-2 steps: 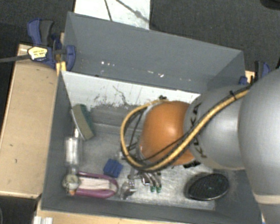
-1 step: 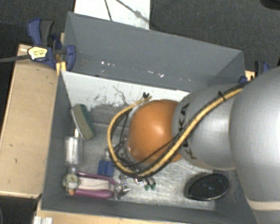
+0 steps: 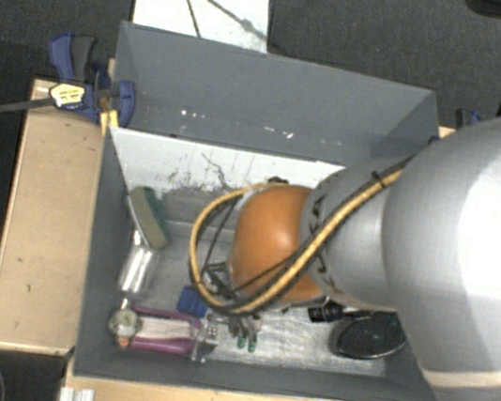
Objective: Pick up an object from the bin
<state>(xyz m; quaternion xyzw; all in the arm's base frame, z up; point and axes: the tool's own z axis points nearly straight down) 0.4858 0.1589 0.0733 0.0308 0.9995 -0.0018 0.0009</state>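
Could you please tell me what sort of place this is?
Probably a robotics lab's bin-picking test station: a silver robot arm reaches into a grey metal bin holding loose things, like a black disc and a long purple item.

No readable text, brand, number or sign anywhere. The purple-and-white plastic tube-shaped item (image 3: 161, 334) at the front left of the grey metal bin (image 3: 276, 104) has a pale band, but any print on it is too small to make out. The black round disc (image 3: 368, 336) at front right has surface marks that aren't legible.
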